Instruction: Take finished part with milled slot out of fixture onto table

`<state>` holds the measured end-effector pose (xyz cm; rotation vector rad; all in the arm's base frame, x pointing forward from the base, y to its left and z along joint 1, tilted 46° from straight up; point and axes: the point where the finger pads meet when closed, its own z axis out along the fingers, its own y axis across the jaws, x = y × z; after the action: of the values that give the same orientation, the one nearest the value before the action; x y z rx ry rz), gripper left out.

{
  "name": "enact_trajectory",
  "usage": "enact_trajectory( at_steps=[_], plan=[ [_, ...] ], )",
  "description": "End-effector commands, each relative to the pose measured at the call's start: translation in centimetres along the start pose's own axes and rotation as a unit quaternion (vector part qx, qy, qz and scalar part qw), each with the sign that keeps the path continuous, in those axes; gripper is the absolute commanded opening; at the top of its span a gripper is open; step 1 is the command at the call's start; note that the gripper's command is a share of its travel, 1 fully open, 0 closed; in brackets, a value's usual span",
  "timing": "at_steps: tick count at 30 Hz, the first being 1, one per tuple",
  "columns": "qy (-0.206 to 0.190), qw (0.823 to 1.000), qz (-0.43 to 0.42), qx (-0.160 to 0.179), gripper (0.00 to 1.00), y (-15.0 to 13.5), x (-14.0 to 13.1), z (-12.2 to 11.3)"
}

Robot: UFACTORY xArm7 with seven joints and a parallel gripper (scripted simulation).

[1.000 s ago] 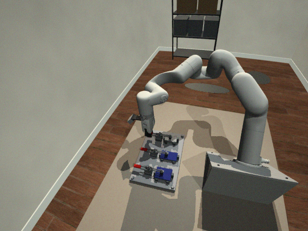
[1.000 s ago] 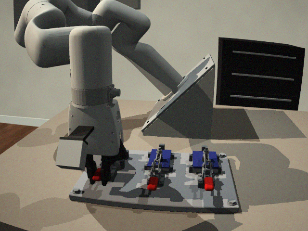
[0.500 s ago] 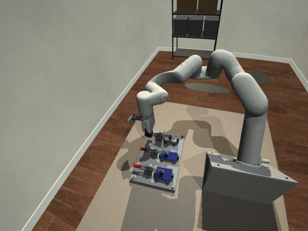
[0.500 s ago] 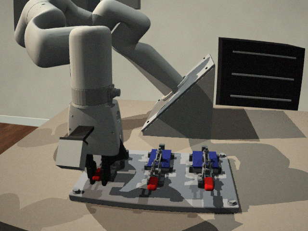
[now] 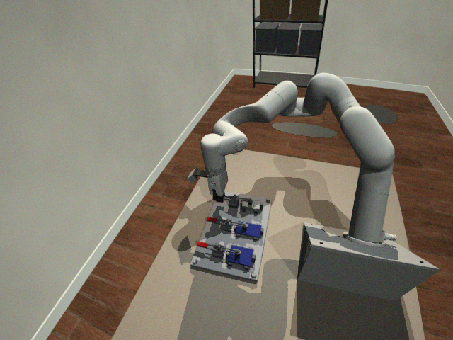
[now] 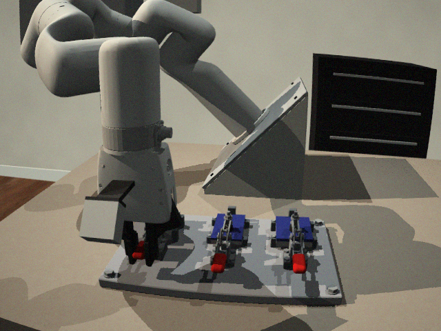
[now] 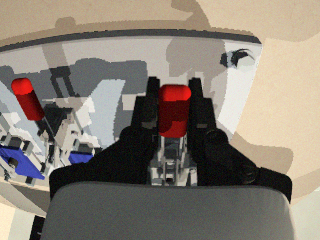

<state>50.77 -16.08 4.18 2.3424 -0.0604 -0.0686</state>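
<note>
A grey fixture plate (image 5: 231,236) lies on the table with three toggle clamps in a row. My gripper (image 6: 140,253) is shut on the red handle (image 7: 174,111) of the end clamp, low over the plate's corner; it also shows in the top view (image 5: 218,197). The grey finished part (image 5: 251,207) sits in that clamp's nest, partly hidden. Two blue blanks (image 6: 230,225) (image 6: 294,227) sit in the other nests, each under a clamp with a red handle (image 6: 218,263) (image 6: 299,263). In the wrist view a neighbouring red handle (image 7: 28,98) shows at the left.
The arm's grey wedge base (image 5: 360,261) stands on the table beside the plate. A dark cabinet with drawers (image 6: 371,107) stands behind the table. A metal shelf with boxes (image 5: 288,38) stands by the far wall.
</note>
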Motion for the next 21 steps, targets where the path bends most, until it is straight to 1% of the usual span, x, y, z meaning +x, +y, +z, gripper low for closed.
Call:
enact_trajectory(
  at_steps=[1, 21],
  plan=[
    [0.003, 1.0, 0.0, 0.001, 0.0, -0.07, 0.11, -0.34],
    [0.003, 1.0, 0.0, 0.001, 0.0, -0.07, -0.23, -1.11]
  ],
)
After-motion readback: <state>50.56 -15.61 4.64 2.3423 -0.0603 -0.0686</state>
